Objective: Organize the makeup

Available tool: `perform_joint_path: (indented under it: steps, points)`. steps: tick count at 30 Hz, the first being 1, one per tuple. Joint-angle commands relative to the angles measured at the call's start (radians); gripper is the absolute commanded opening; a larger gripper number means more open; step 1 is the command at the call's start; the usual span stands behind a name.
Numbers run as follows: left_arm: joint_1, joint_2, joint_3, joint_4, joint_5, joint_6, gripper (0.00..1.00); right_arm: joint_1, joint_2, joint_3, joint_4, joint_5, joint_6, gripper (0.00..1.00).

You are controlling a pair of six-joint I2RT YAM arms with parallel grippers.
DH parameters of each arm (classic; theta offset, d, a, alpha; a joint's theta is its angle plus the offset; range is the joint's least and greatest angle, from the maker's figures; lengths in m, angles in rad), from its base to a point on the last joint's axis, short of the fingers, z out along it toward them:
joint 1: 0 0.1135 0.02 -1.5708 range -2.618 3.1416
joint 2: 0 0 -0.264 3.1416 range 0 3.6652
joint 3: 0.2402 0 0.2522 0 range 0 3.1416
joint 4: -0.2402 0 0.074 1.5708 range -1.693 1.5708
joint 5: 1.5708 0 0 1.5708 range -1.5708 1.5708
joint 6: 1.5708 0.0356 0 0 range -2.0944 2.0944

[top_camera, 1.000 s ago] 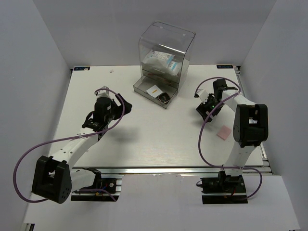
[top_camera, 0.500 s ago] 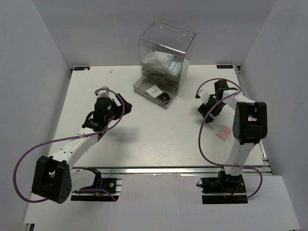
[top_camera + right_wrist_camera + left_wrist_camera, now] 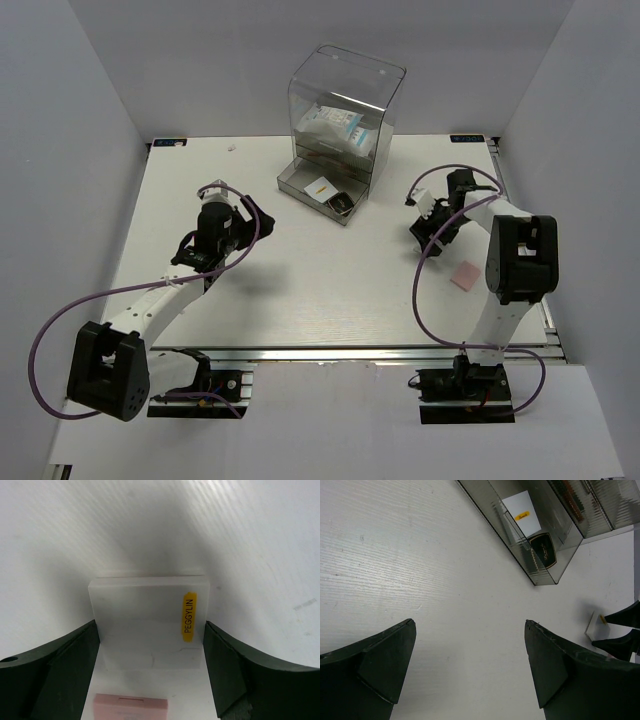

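From above, the clear drawer box [image 3: 345,95] stood at upper middle of the table [image 3: 300,290], with a white-filled packet [image 3: 330,128] inside. Its front tray [image 3: 297,183] held the tray's white square [image 3: 320,185] and the black compact [image 3: 343,204]. The pink square [image 3: 465,276] lay at right, beside the right arm. The left gripper [image 3: 252,215] hung left of the tray, and the right gripper [image 3: 424,205] sat low to the tray's right.

On the left wrist view the left gripper's jaws gaped wide over bare table, nothing between them. The loose white square [image 3: 596,624] showed at the right edge, by the other gripper's dark fingertips [image 3: 620,617].

On the right wrist view that loose white square, with its yellow PEGGYLIN label [image 3: 189,612], lay flat between the fingers [image 3: 75,655], one hard against each side. I couldn't tell whether they clamped it. The pink square peeked in at bottom centre.
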Motion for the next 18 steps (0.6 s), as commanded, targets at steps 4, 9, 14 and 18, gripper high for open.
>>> perform_joint_path:
  steps: [4, 9, 14, 18]
  points:
    - [0.000, -0.020, 0.001, 0.003, 0.013, -0.004, 0.98, 0.114, -0.117, 0.081, -0.107, -0.215, -0.012, 0.04]
    - [0.002, -0.048, -0.013, -0.007, -0.001, -0.004, 0.98, 0.263, -0.169, 0.116, -0.063, -0.239, 0.049, 0.00]
    - [0.000, -0.055, -0.007, -0.021, -0.001, -0.005, 0.98, 0.404, -0.082, 0.326, -0.032, -0.224, 0.201, 0.00]
    - [0.000, -0.081, -0.016, -0.027, -0.010, -0.005, 0.98, 0.465, 0.026, 0.513, 0.014, -0.152, 0.363, 0.00]
